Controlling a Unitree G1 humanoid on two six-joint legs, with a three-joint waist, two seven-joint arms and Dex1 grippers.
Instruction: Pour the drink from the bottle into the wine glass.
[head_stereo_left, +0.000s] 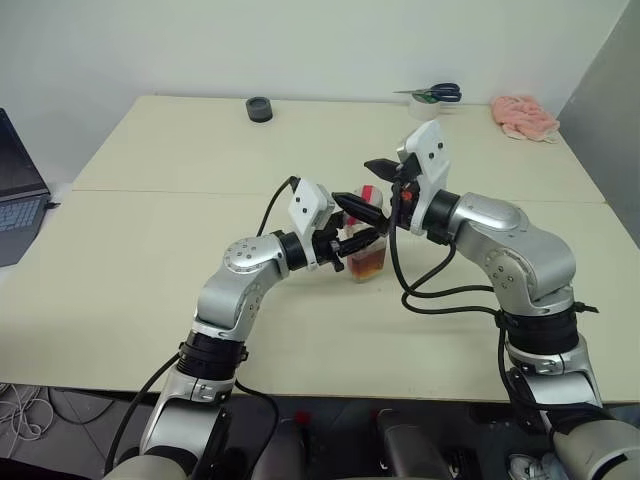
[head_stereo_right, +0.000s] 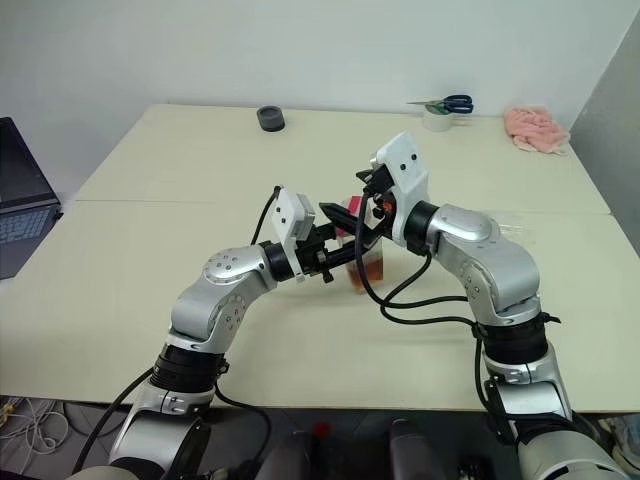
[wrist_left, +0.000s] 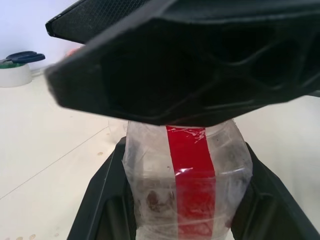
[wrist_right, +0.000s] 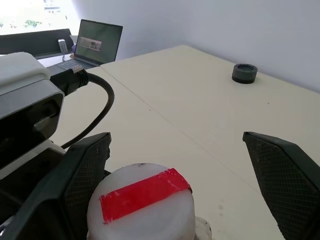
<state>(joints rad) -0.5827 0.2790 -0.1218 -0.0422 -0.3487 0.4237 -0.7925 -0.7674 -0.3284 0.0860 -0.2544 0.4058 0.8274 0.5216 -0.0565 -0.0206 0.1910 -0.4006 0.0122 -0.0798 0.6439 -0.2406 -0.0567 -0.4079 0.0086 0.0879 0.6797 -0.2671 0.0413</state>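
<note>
Spread right claw (wrist_right: 180, 190) astride bottle cap (wrist_right: 141, 206)

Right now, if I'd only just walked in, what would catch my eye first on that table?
Probably the two silver arms meeting at mid-table over a small clear bottle with amber drink at its bottom. The left claw is shut on the bottle's sides, while the right claw hangs open on either side of its white, red-striped cap. Next, at the far right of the table, the pink cloth and blue-handled scissors.
</note>
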